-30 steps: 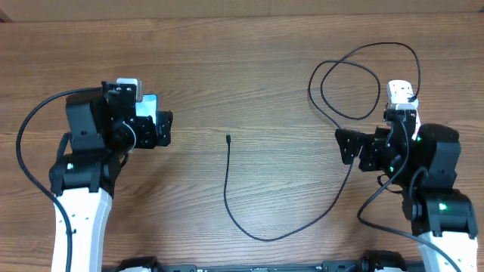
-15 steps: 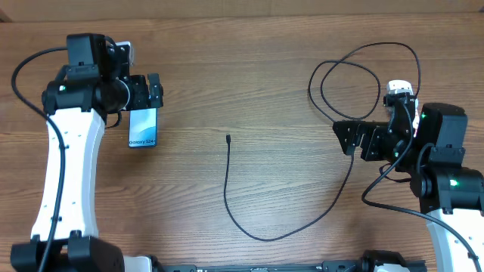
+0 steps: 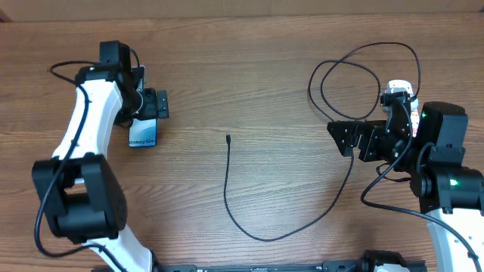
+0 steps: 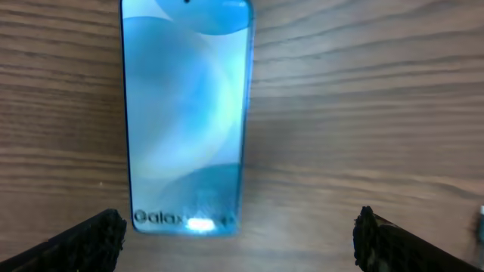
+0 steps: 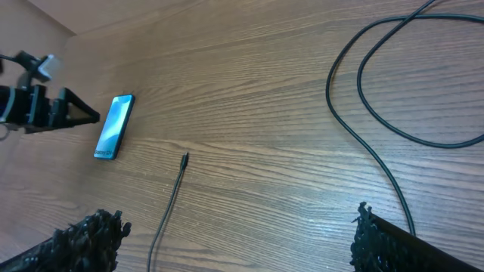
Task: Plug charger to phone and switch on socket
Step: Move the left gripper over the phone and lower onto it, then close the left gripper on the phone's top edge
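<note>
Left jaws stand wide apart and empty above the phone point(image 4: 187, 113), which lies flat at the counter point(image 3: 257, 68)'s left with its "Galaxy" end between the fingertips, nearer one of them. Right jaws, equally wide and empty, hang at the right over the charger point(image 3: 227, 193) cable, beside the socket point(image 3: 398, 92), largely hidden by that arm. The cable loops near the far edge, then sweeps frontward and up to its connector tip point(image 3: 228, 138) mid-counter, with bare wood separating it from the phone.
</note>
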Robot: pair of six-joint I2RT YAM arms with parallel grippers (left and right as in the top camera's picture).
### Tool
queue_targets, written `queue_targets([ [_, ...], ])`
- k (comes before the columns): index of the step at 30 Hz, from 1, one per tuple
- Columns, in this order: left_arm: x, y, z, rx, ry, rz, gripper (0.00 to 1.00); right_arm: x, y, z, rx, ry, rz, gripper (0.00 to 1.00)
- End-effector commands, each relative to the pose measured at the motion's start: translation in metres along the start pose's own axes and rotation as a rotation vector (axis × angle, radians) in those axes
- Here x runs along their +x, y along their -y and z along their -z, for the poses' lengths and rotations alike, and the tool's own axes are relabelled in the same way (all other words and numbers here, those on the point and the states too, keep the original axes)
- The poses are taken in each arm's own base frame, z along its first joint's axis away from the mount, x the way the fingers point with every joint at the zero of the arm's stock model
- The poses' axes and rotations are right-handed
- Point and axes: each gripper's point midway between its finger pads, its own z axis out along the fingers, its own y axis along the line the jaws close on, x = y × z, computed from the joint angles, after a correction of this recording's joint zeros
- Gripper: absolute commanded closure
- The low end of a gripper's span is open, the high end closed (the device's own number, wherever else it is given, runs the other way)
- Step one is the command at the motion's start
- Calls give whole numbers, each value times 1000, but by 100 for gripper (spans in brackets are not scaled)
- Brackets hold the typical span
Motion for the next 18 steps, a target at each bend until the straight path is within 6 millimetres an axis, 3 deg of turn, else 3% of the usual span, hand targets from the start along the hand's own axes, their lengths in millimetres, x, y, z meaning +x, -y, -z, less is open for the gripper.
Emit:
queue_targets([
  [1,-6,-18,-21,-78,-21,10,0,-11,-7,5,-16,27,20,0],
  [7,-11,-26,-44,-118,-26,14,0,-9,-5,3,-15,13,11,0],
  [18,-32,-35,-45,-134,55,-27,0,-7,-2,-1,-13,-5,0,0],
])
